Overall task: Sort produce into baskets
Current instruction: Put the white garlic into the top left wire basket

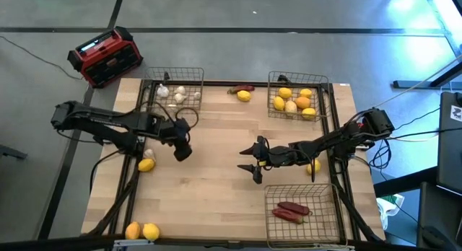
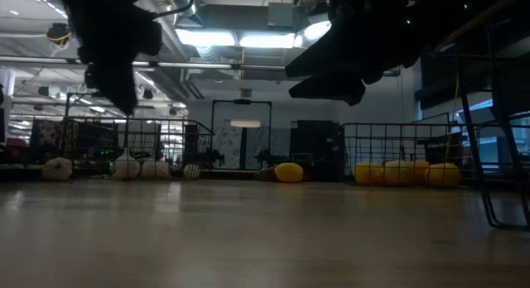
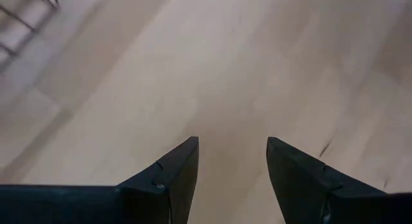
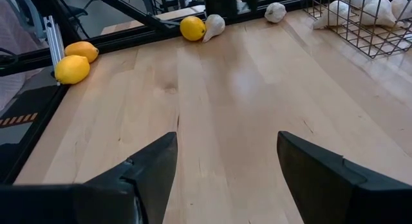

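Your near edge of the worktop (image 1: pixel 216 200) carries two loose fruits (image 1: pixel 141 231) at seven o'clock and, at five o'clock, a basket (image 1: pixel 332 211) with two red peppers (image 1: pixel 291 210).

Mid-worktop, your right hand (image 1: pixel 254 164) hangs just right of centre, fingers spread, holding nothing. Your left hand (image 1: pixel 183 145) hovers at nine o'clock, fingers apart and empty, near a stray lemon (image 1: pixel 146 164) and a bulb (image 1: pixel 149 154) lying just beside each other.

At the far edge, the eleven o'clock basket (image 1: pixel 196 74) holds white bulbs (image 1: pixel 173 94), the one o'clock basket (image 1: pixel 273 79) holds yellow and orange fruits (image 1: pixel 294 102); a lemon (image 1: pixel 244 96) and a pepper (image 1: pixel 241 88) lie loose between them.

Risk: a grasp at the touching lemon and bulb may nudge either off the left edge. Both arms reaching to twelve o'clock could collide.
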Available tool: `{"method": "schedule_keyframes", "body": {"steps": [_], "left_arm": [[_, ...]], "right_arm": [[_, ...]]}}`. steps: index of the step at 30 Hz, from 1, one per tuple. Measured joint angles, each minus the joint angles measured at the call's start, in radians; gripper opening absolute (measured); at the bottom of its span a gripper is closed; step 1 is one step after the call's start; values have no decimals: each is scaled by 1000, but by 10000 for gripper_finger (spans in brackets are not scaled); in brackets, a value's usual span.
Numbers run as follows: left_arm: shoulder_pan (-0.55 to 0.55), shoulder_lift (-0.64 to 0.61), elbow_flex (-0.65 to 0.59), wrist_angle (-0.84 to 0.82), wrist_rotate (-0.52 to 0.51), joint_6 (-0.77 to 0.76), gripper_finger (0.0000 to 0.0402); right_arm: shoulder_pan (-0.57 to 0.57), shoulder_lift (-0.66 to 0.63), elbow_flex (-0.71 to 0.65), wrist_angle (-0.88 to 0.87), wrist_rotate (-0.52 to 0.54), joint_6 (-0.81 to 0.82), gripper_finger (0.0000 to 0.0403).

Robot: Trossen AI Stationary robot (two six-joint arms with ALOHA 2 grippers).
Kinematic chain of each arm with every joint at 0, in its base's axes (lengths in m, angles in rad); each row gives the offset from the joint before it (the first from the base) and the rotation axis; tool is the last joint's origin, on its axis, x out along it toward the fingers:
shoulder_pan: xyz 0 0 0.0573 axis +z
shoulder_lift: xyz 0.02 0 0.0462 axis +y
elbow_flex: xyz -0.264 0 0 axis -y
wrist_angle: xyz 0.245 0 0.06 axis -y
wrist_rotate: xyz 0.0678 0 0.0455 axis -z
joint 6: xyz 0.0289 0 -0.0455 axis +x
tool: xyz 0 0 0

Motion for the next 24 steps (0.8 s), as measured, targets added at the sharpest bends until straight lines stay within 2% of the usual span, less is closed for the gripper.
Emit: {"method": "schedule_keyframes", "body": {"steps": [5, 11, 15, 18, 24], "left_arm": [[-78, 49, -1, -50, 5, -30, 178], [-150, 138, 0, -100, 62, -36, 178], [-174, 200, 21, -249, 84, -73, 178], [-178, 230, 29, -356, 115, -129, 178], [-178, 240, 30, -449, 176, -321, 178]], "right_arm": [[0, 0, 0, 0, 35, -4, 264], [0, 0, 0, -2, 39, -5, 264], [0, 0, 0, -1, 39, -5, 264], [0, 0, 0, -1, 39, -5, 264], [0, 0, 0, -1, 38, -5, 264]]}}
